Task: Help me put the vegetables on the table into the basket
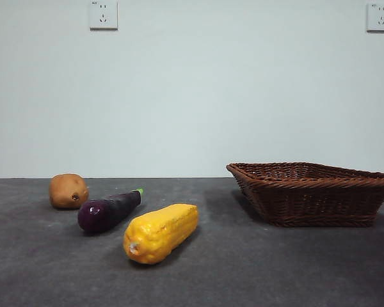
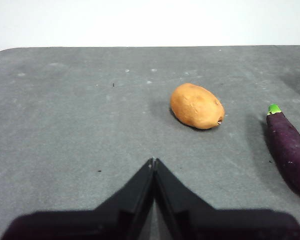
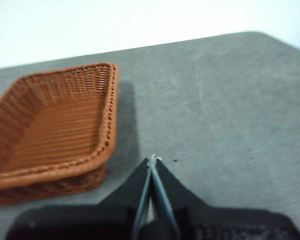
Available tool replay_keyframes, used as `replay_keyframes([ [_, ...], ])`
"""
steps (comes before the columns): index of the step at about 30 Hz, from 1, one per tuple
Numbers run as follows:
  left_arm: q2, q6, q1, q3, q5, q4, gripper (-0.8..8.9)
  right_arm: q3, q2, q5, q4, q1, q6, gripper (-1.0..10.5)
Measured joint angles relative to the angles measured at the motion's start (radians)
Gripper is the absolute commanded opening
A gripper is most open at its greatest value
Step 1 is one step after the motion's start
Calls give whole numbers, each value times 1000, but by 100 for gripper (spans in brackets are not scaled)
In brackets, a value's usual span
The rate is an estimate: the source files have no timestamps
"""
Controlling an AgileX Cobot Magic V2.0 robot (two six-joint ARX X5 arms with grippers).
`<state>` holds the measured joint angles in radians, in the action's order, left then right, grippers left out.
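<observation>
So all three veggies are sitting loose on the table (image 1: 256,268), none in the basket (image 1: 313,195) yet. The corn (image 1: 161,233) is closest to the front edge, the eggplant (image 1: 109,211) lies just behind it, and the potato (image 1: 68,190) is furthest back toward the left edge. The basket sits empty over toward the right edge, well apart from them.

My guess is they're light, stiff toy pieces. The eggplant looks glossy, so probably slippery; I'd pinch it across the middle, not the tapered stem end. The bumpy corn should hold fine across its width. The potato's round, so I'd go dead centre.

The left gripper (image 2: 153,161) hovers near the potato, jaws pressed together, holding nothing. The right gripper (image 3: 152,159) is clenched too, empty, just beside the basket.
</observation>
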<state>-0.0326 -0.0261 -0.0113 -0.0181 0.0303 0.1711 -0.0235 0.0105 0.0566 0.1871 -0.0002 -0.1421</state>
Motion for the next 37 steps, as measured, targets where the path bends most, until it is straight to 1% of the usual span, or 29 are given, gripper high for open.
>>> replay_keyframes([
  [4,0,0,0,0,0,0,-4,0,0,-35,0,0,-82,-11],
  [7,0,-1,0,-6,3,8,-4,-3,0,-85,8,0,-123,-11],
  [9,-2,-10,0,-27,6,25,-4,-16,0,-105,19,0,-150,-11],
  [12,-20,-32,0,-84,12,32,-4,-58,2,-109,30,0,-192,-11],
  [17,-91,-90,0,-169,78,23,-4,-142,47,-110,26,0,-237,-11],
  [21,-184,-138,0,-221,90,24,-5,-205,130,-126,30,0,-247,-11],
  [27,-365,-166,0,-322,171,26,-4,-348,325,-170,77,0,-262,-11],
  [30,-470,-170,0,-378,242,26,-4,-431,446,-183,135,0,-261,-11],
  [32,-547,-170,0,-418,307,33,-4,-492,536,-202,178,0,-248,-11],
  [37,-732,-177,0,-510,489,83,-3,-649,751,-296,292,0,-178,-11],
])
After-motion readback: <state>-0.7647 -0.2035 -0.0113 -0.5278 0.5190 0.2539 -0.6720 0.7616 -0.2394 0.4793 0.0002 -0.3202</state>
